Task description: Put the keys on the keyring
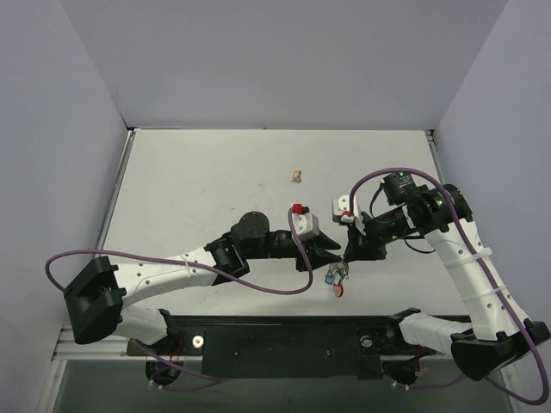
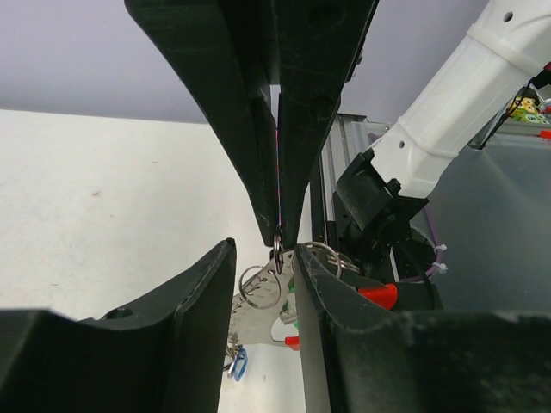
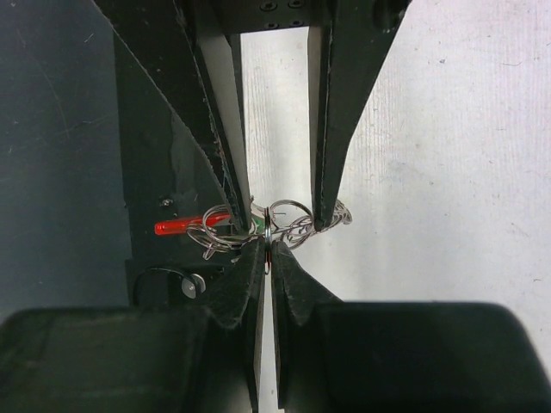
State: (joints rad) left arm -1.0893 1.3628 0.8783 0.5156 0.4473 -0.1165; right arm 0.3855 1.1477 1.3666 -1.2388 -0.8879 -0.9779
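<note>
Near the bench's (image 1: 215, 172) front edge, right hand (image 3: 269, 248) pinches the keyring (image 3: 293, 203); left hand (image 3: 281, 225) straddles it, jaws apart.

White links (image 1: 172, 274), blk L pincer (image 2: 263, 258), purple cables (image 1: 275, 292), prob. zip-ties (image 2: 441, 256)

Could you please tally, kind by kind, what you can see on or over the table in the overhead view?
robot arms: 2
bunch of keys: 1 (single keys too small to count)
tan lump: 1
Total: 4
</note>
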